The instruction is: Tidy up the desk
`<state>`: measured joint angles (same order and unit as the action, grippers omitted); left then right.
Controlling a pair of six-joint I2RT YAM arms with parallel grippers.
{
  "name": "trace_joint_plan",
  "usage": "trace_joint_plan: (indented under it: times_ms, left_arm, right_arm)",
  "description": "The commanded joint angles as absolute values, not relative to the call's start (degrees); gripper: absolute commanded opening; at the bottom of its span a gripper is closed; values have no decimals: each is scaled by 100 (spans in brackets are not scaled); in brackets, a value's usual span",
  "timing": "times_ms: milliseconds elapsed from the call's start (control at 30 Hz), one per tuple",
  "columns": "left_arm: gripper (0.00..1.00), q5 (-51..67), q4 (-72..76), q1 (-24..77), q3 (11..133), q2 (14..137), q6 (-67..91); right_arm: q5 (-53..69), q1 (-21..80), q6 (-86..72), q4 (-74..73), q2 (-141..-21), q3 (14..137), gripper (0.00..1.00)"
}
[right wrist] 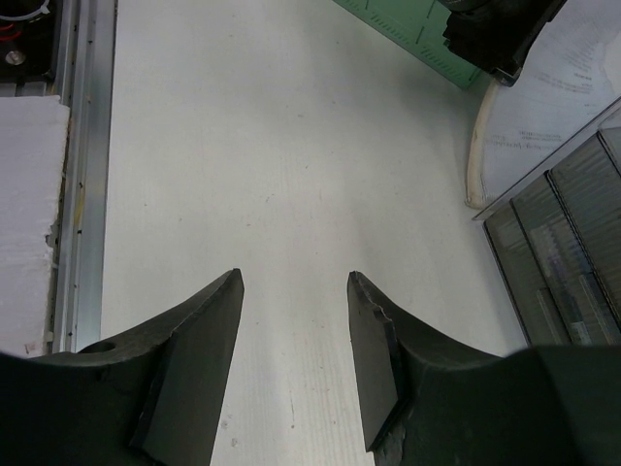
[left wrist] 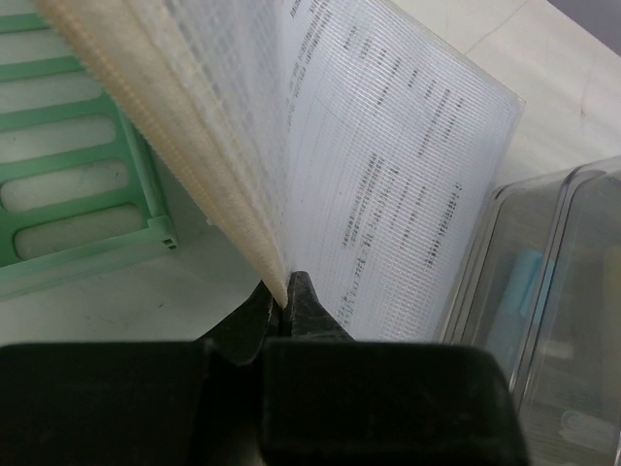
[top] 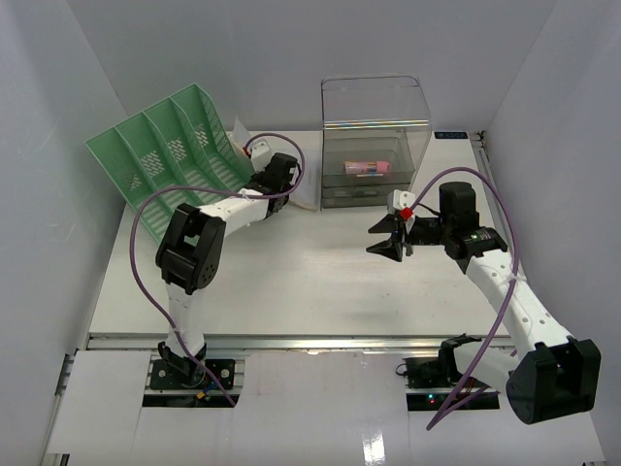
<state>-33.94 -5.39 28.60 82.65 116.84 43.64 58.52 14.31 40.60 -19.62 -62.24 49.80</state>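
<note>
The desk (top: pixel 310 282) is a white tabletop with a metal rail (right wrist: pixel 82 194) at its front. My left gripper (top: pixel 275 177) is shut on the lower edge of a translucent mesh document pouch (left wrist: pixel 388 175) with printed sheets inside, held upright between the green file rack (top: pixel 170 155) and the clear drawer box (top: pixel 376 141). In the left wrist view the jaws (left wrist: pixel 283 296) pinch the pouch's cream zip edge. My right gripper (top: pixel 388 243) is open and empty, hovering over the bare desk (right wrist: pixel 243 146) mid-right.
The green rack (left wrist: pixel 68 184) leans at the back left. The clear box holds drawers (right wrist: pixel 563 243) with a pink item (top: pixel 366 167) inside. Pale walls close in the sides and back. The pouch (right wrist: pixel 563 97) and left gripper (right wrist: pixel 495 34) show in the right wrist view.
</note>
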Motion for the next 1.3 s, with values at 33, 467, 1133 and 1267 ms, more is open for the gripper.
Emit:
trace_joint_plan:
  times_ms: [33,467,1133,1267]
  left_arm:
    - [0,-3243,158,2874,8024,10811,3341]
    - [0,-2617,117,2866,8005,9383,1859]
    - [0,-3195,-2239,2835,8067,6560,1435]
    - [0,-3646,-2724,2837,7933,6063,1533]
  right_arm:
    - [6003,1415,4008,-1916,-6135,4948,54]
    - [5905,1406,4070,-1925,-6189,4886,53]
    - [5899,1412,3974,-1777,-6186,4771,52]
    - [5916,1408,3945,-1748,-6167,4754,52]
